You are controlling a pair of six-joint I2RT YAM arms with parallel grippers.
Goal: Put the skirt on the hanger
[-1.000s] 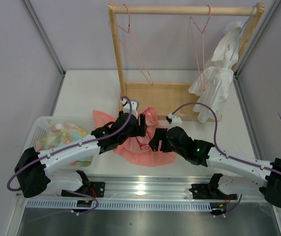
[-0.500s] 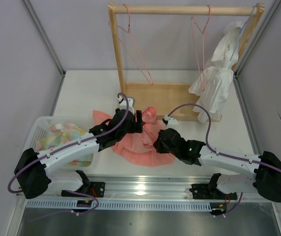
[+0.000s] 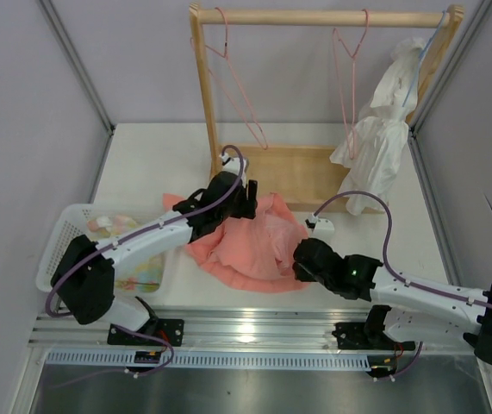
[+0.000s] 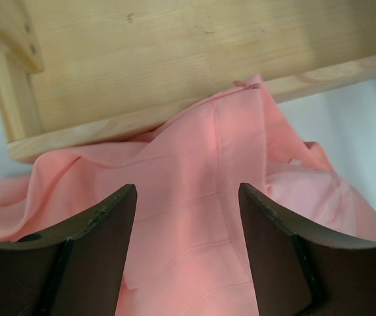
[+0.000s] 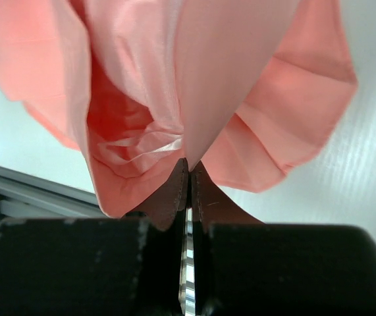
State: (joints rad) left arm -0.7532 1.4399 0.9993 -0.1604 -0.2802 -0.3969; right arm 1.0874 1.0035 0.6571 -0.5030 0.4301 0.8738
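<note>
Moved: the left arm has reached out toward the rack and the right arm has drawn back to the right. The skirt (image 3: pixel 258 241), bunched a moment ago, is now spread wider between them.
Left end effector (image 4: pixel 186 194): fingers wide apart with nothing between them, poised over the skirt's far part just short of the rack base (image 3: pixel 289 168).
Right end effector (image 5: pixel 189 164): fingers pinched together on a fold of the skirt, at its right near side.
Skirt position: rumpled on the surface (image 3: pixel 142 164), its right near side lifted, mid-table, in front of the rack.
Edges: the far edge lies against the front lip of the rack base, and one corner laps onto the wood. The near hem is close to the surface's front edge.
Open room: bare surface shows right of the skirt out to the side wall, and left of the rack post.
Hangers: one pink hanger (image 3: pixel 246 99) hangs on the top rail by the left post. A second pink hanger (image 3: pixel 349 95) hangs further right.
Around: a white garment (image 3: pixel 379 147) on a pale blue hanger (image 3: pixel 426 52) hangs at the rail's right end, just beside the second pink hanger. A basket (image 3: pixel 60 237) with a patterned cloth (image 3: pixel 108 226) sits at the left, under the left arm.
In the way: the rack base and left post stand between the skirt and the hangers. The right arm's purple cable (image 3: pixel 375 203) loops up near the garment's lower end.
</note>
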